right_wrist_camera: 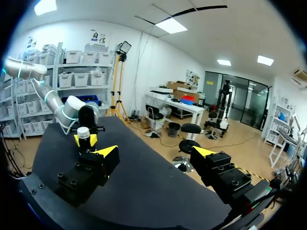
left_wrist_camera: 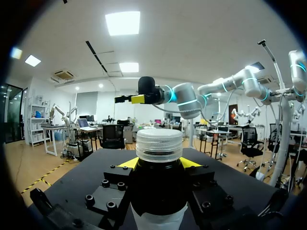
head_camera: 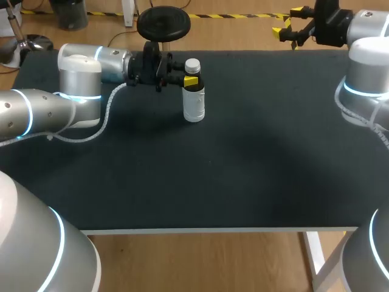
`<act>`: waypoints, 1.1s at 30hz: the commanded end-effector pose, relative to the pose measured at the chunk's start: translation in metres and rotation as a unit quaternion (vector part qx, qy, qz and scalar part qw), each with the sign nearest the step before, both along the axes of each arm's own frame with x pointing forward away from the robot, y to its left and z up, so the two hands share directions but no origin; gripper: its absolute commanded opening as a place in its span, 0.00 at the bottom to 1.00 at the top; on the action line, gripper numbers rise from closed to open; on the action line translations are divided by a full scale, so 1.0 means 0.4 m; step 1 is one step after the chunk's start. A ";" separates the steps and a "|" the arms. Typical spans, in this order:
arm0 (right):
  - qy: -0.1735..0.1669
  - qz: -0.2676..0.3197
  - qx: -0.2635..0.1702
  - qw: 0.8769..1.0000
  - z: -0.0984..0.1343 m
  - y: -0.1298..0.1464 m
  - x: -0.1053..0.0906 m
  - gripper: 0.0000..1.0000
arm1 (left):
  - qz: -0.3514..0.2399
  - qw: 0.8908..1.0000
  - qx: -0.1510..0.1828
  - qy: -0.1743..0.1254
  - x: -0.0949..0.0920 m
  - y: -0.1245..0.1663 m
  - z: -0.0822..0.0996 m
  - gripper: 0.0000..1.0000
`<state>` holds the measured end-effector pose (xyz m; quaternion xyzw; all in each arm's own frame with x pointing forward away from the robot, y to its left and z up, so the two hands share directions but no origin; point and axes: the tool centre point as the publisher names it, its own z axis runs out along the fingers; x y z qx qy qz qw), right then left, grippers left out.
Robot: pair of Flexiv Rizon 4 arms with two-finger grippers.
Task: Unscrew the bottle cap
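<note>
Head view: a black bench [head_camera: 243,170] carried a single bottle [head_camera: 194,103], with one arm entering from each side.
Bottle: stood upright on the far left-of-centre part of the bench; pale lower body, dark shoulder. In the left wrist view the bottle [left_wrist_camera: 158,191] rose directly between that gripper's fingers.
Cap: a white ridged cap [head_camera: 192,64] sat on the bottle's neck, with nothing touching it; it was seen close up in the left wrist view [left_wrist_camera: 159,143].
Left gripper: the left gripper [head_camera: 190,79] was clamped on the bottle just under the cap, one yellow tip at each side of the shoulder [left_wrist_camera: 159,165].
Left arm: the left arm [head_camera: 79,91] lay low over the bench's far left part, reaching sideways to the bottle.
Right gripper: the right gripper [head_camera: 290,27] hung at the far right, past the bench's back edge and well apart from the bottle. Its fingers stood wide apart with nothing between them [right_wrist_camera: 156,155].
Right wrist view: the bottle [right_wrist_camera: 84,139] stood far ahead of the right gripper, across the bench [right_wrist_camera: 158,191].
</note>
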<state>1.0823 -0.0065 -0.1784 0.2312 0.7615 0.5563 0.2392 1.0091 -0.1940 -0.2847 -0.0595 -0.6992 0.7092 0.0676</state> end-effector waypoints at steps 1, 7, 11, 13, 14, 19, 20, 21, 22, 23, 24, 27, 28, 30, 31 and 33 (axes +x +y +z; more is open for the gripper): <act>0.002 0.034 0.025 0.999 -0.005 -0.009 -0.020 1.00 | -0.001 1.000 -0.001 0.000 0.003 -0.002 -0.002 0.00; 0.013 0.061 0.043 0.997 -0.016 0.026 -0.045 1.00 | -0.001 1.000 -0.001 0.000 0.003 -0.002 -0.002 0.00; 0.011 0.069 0.036 0.997 -0.025 0.060 -0.065 1.00 | -0.001 1.000 -0.001 0.000 0.003 -0.002 -0.002 0.00; 0.009 0.070 0.030 0.997 -0.031 0.079 -0.077 1.00 | -0.001 1.000 -0.001 0.000 0.003 -0.002 -0.002 0.00; 0.009 0.070 0.030 0.997 -0.034 0.089 -0.081 1.00 | -0.001 1.000 -0.001 0.000 0.003 -0.002 -0.002 0.00; 0.012 0.078 0.032 0.996 -0.047 0.137 -0.107 1.00 | -0.001 1.000 -0.001 0.000 0.003 -0.002 -0.002 0.00; 0.013 0.083 0.032 0.996 -0.050 0.148 -0.112 1.00 | -0.001 1.000 -0.001 0.000 0.003 -0.002 -0.002 0.00; 0.014 0.088 0.033 0.996 -0.053 0.159 -0.117 1.00 | -0.001 1.000 -0.001 0.000 0.003 -0.002 -0.002 0.00; 0.016 0.092 0.036 0.995 -0.056 0.169 -0.122 1.00 | -0.001 1.000 -0.001 0.000 0.003 -0.002 -0.002 0.00; 0.018 0.096 0.035 0.995 -0.059 0.179 -0.126 1.00 | -0.001 1.000 -0.001 0.000 0.003 -0.002 -0.002 0.00; 0.020 0.101 0.036 0.994 -0.062 0.187 -0.129 1.00 | -0.001 1.000 -0.001 0.000 0.003 -0.002 -0.002 0.00; 0.023 0.110 0.037 0.993 -0.069 0.213 -0.145 1.00 | -0.001 1.000 -0.001 0.000 0.003 -0.002 -0.002 0.00; 0.024 0.113 0.039 0.992 -0.072 0.221 -0.153 1.00 | -0.001 1.000 -0.001 0.000 0.003 -0.002 -0.002 0.00; 0.025 0.120 0.041 0.992 -0.076 0.239 -0.163 1.00 | -0.001 1.000 -0.001 0.000 0.003 -0.002 -0.002 0.00; 0.026 0.121 0.042 0.991 -0.078 0.244 -0.167 1.00 | -0.001 1.000 -0.001 0.000 0.003 -0.002 -0.002 0.00; 0.027 0.127 0.044 0.991 -0.081 0.262 -0.182 1.00 | -0.001 1.000 -0.001 0.000 0.003 -0.002 -0.002 0.00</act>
